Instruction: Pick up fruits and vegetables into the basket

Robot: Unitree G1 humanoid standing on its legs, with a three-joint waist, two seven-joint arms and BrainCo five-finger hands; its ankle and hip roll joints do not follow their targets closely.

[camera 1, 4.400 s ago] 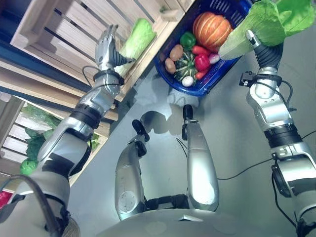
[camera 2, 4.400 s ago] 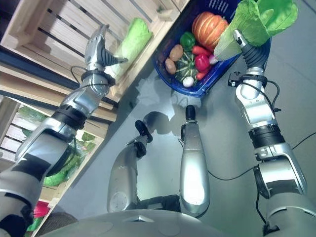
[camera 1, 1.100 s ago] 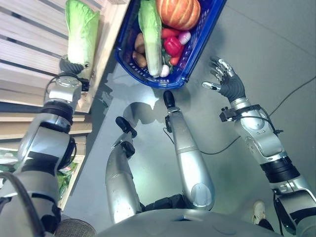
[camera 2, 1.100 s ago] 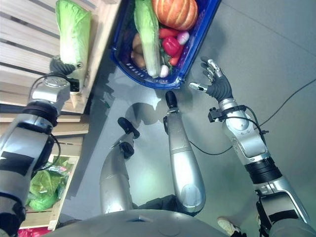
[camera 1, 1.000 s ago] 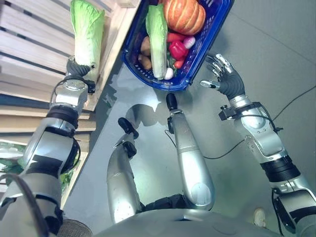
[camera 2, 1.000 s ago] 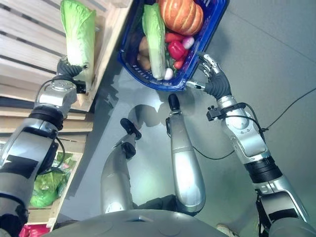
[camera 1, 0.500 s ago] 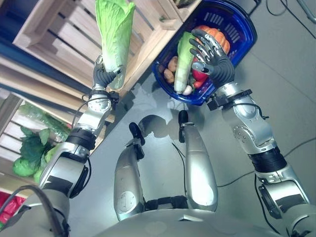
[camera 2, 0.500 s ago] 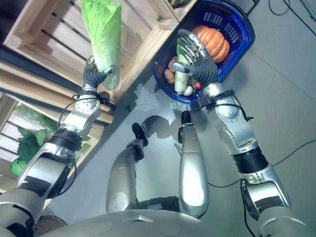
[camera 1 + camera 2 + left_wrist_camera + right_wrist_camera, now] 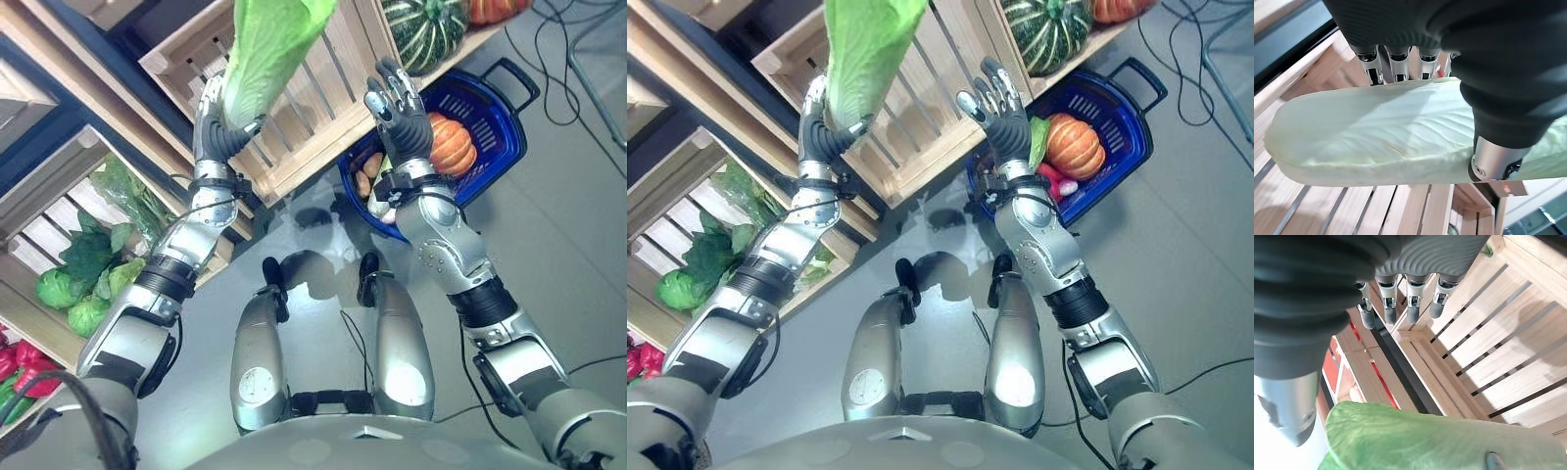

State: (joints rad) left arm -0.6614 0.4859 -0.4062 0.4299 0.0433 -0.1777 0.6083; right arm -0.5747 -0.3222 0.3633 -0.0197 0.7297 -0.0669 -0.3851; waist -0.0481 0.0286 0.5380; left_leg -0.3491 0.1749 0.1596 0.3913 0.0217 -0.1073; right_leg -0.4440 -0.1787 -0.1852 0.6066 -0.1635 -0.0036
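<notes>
My left hand (image 9: 217,132) is raised in front of a wooden crate (image 9: 323,88), shut on the pale stem end of a napa cabbage (image 9: 269,44) that stands upright above it. In the left wrist view the fingers lie behind the cabbage (image 9: 1376,132) and the thumb in front. My right hand (image 9: 400,113) is open with straight fingers, raised beside the cabbage and holding nothing; its fingers (image 9: 1410,308) point at the crate. The blue basket (image 9: 495,93) on the floor behind it holds a pumpkin (image 9: 451,147), potatoes (image 9: 370,171) and another cabbage (image 9: 1036,137).
Wooden crates line the shelving on the left. A striped green squash (image 9: 426,29) and an orange pumpkin (image 9: 490,8) sit on the shelf above the basket. Leafy greens (image 9: 78,264) fill a lower crate, with red peppers (image 9: 6,364) below them.
The view has swung. My left hand has lifted the cabbage higher. My right hand, which earlier let its cabbage into the basket, has risen from over the basket to beside the held cabbage.
</notes>
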